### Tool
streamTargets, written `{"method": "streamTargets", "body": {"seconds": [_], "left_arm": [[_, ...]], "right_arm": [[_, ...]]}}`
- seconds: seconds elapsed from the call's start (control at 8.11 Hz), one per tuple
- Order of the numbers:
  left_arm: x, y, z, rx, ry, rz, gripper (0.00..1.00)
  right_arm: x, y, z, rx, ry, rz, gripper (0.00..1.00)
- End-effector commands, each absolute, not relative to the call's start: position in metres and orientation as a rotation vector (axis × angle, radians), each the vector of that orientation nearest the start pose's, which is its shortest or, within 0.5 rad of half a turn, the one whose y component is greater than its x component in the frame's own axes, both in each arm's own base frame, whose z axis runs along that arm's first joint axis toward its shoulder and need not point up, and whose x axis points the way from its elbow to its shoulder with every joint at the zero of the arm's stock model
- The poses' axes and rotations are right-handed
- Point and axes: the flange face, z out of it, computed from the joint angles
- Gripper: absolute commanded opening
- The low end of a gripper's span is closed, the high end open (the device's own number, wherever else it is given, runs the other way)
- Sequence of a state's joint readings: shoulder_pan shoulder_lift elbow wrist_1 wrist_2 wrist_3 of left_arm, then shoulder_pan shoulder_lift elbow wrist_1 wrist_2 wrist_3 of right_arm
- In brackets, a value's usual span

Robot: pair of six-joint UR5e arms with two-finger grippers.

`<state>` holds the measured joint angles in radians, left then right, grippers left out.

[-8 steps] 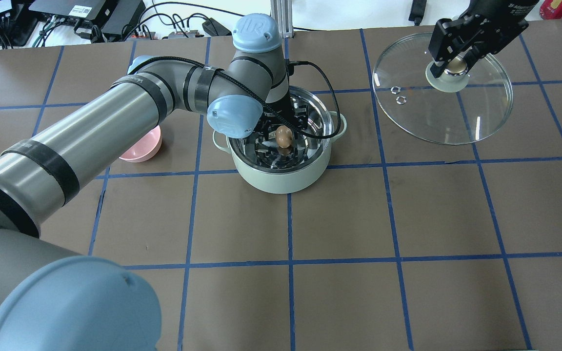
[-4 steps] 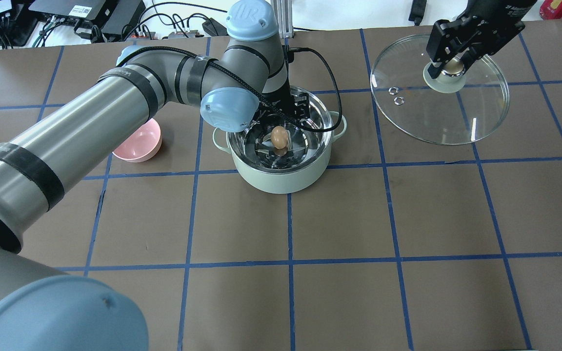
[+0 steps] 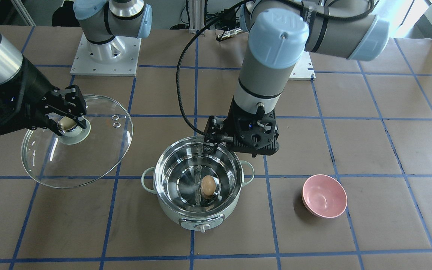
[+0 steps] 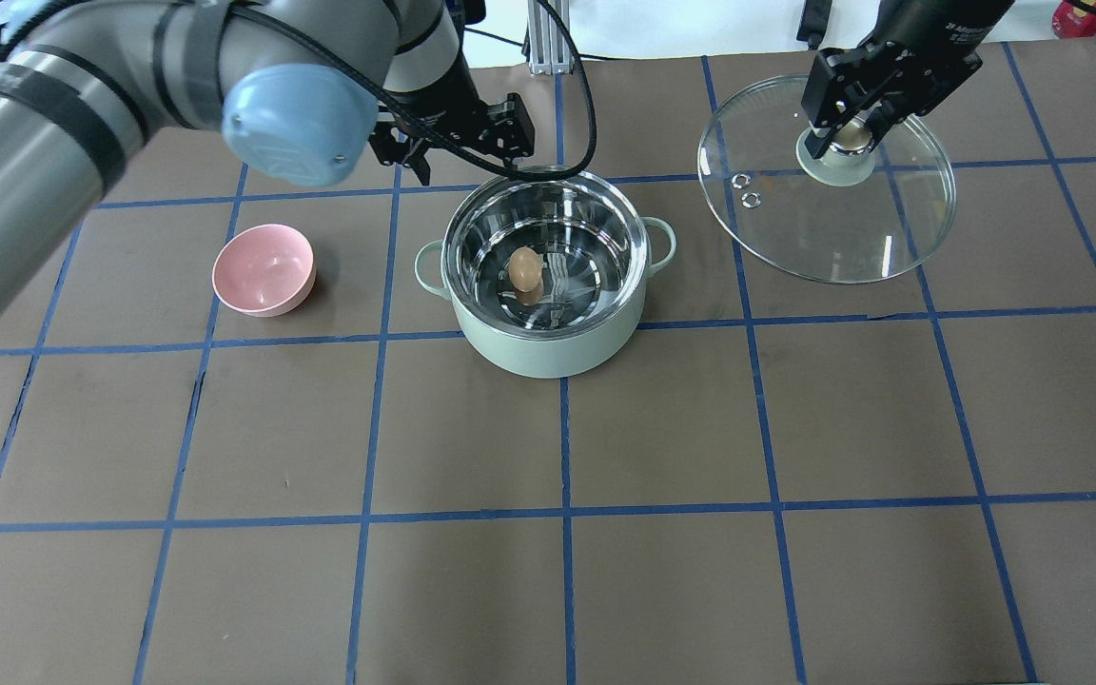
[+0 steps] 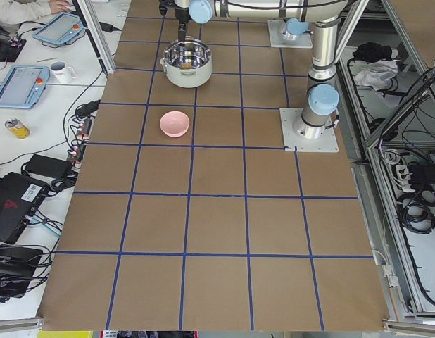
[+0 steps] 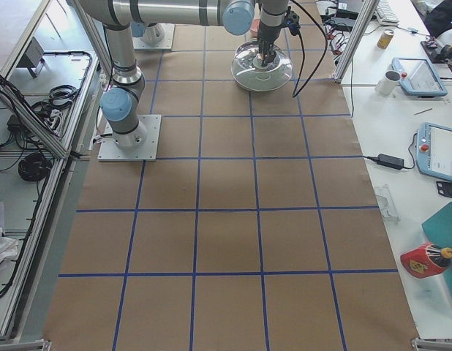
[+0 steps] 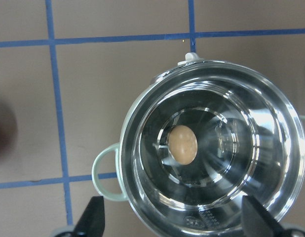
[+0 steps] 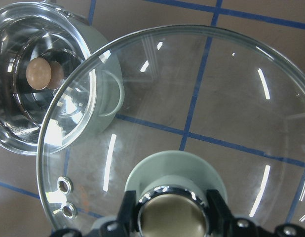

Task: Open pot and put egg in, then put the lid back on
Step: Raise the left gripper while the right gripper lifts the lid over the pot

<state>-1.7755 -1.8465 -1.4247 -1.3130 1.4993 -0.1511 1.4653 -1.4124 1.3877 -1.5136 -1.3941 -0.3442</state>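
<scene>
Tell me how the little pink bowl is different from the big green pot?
The round pale-green electric pot is bigger and taller than the small pink bowl. The pot is shiny steel inside with two loop handles; the bowl is pink all over, without handles. The pot holds a tan-brown egg; the bowl holds nothing. Both are round, uncovered and upright on the brown table.

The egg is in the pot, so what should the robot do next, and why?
Probably the right gripper should carry the lid over the pot: the egg lies inside, the left gripper is open and empty, and the pot stands uncovered.
</scene>
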Motion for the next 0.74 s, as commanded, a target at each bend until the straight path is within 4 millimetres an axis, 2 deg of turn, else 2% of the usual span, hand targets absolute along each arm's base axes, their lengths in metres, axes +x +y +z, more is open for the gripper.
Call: {"method": "streamTargets", "body": {"seconds": [0.0,0.37,0.49,0.62], "left_arm": [[-0.227,-0.524,0.495,0.108,3.203,-0.079,0.99],[-0.215,-0.485,0.524,0.147,3.147,0.001,1.0],[-0.214,-0.488,0.52,0.193,3.143,0.008,1.0],[-0.214,-0.488,0.518,0.2,3.135,0.012,1.0]], "right_arm": [[0.164,-0.565,0.483,-0.402,2.949,-0.023,0.0],[0.277,-0.568,0.441,-0.623,2.908,-0.008,0.0],[0.304,-0.568,0.433,-0.68,2.896,0.006,0.0],[0.318,-0.57,0.422,-0.707,2.879,0.027,0.0]]}}
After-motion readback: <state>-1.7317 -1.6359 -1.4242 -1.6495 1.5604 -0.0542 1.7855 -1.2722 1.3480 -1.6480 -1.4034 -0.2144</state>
